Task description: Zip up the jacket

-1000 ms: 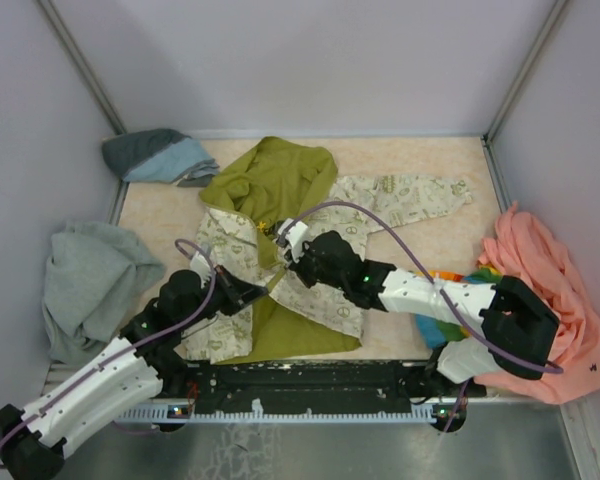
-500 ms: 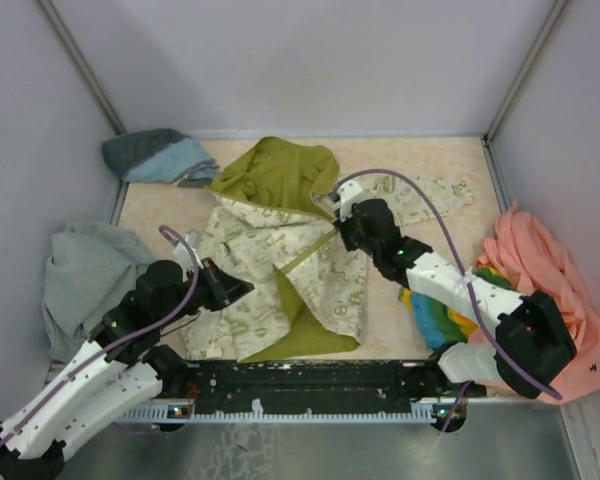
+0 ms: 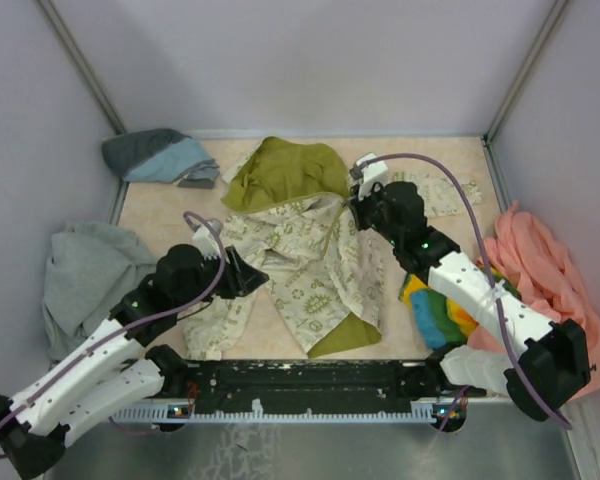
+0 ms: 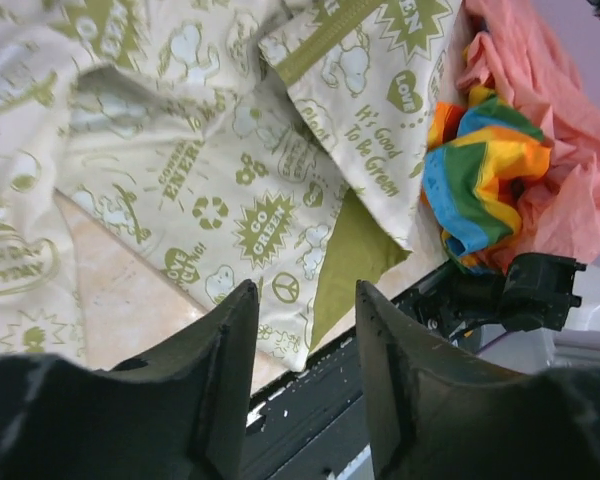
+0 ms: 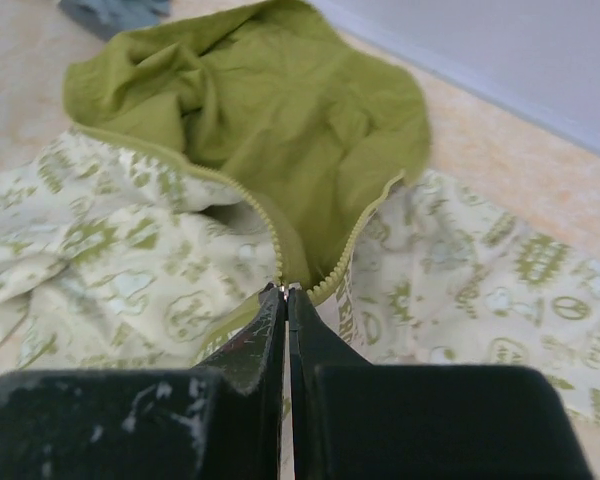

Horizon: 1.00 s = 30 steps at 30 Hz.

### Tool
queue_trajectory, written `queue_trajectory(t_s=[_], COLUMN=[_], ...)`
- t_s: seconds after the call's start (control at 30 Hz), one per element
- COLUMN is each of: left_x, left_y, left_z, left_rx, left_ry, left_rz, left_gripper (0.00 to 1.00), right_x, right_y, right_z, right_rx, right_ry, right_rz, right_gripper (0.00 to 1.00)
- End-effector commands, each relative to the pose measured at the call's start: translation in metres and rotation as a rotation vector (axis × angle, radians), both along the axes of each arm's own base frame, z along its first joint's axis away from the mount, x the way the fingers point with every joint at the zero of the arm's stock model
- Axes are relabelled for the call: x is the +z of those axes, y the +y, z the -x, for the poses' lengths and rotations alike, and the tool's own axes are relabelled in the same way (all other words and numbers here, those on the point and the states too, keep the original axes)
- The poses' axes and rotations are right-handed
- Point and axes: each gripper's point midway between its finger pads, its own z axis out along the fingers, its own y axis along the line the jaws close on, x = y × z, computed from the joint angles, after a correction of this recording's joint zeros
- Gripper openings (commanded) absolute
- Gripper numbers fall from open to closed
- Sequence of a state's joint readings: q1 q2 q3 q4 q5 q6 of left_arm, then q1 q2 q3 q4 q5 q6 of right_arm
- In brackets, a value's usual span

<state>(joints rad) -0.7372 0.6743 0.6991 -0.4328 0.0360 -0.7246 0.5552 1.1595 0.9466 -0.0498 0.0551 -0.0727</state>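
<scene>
The jacket (image 3: 300,250) is spread across the middle of the counter (image 3: 160,215), with its olive hood (image 3: 280,175) turned toward the far edge and a flap of olive lining folded out toward the near edge.

The right fingers (image 5: 265,350) are pressed fully together. Between their tips the zipper (image 5: 352,243) is pinched at the point where its two rows of teeth meet, just below the hood. A small glint is seen at the tips, but it is too small to be identified. From above, these fingers are found at the jacket's collar, toward the far right part of the counter.

The left fingers (image 4: 225,370) are held apart with a clear gap between them, and nothing is gripped or touched by them. Printed cream fabric and a strip of bare counter are seen below through the gap. From above, they are placed over the jacket's side nearest the left edge.

A rainbow cloth (image 3: 435,310) and a pink garment (image 3: 550,270) are piled at the right edge, and a grey sweatshirt (image 3: 85,275) is draped over the left edge.
</scene>
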Motion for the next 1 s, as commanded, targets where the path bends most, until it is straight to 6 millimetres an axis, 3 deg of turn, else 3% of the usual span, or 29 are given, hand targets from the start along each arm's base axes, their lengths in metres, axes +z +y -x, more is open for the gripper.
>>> queue_trajectory(t_s=[0.0, 0.1, 0.2, 0.4, 0.67, 0.8, 0.97], left_x=[-0.002, -0.002, -0.003, -0.006, -0.019, -0.023, -0.018], left_y=[-0.039, -0.061, -0.082, -0.117, -0.139, -0.149, -0.153], left_z=[-0.011, -0.027, -0.045, -0.073, -0.097, -0.096, -0.099], left_rx=[-0.133, -0.201, -0.263, -0.364, -0.392, -0.43, -0.439], left_ry=[-0.098, -0.178, -0.261, -0.401, -0.527, -0.525, -0.519], left_rz=[0.105, 0.096, 0.067, 0.039, 0.032, 0.06, 0.057], left_gripper=[0.57, 0.68, 0.73, 0.76, 0.74, 0.64, 0.17], right_x=[-0.006, -0.015, -0.017, -0.013, -0.008, -0.008, -0.002], right_y=[0.038, 0.049, 0.057, 0.061, 0.066, 0.065, 0.06], right_z=[0.035, 0.049, 0.061, 0.073, 0.077, 0.073, 0.056], right_rx=[0.18, 0.24, 0.293, 0.338, 0.376, 0.356, 0.289], right_ry=[0.013, 0.041, 0.05, 0.051, 0.057, 0.05, 0.017], right_rz=[-0.092, -0.092, -0.094, -0.105, -0.122, -0.112, -0.081], right_gripper=[0.0, 0.0, 0.0, 0.0, 0.0, 0.0, 0.0])
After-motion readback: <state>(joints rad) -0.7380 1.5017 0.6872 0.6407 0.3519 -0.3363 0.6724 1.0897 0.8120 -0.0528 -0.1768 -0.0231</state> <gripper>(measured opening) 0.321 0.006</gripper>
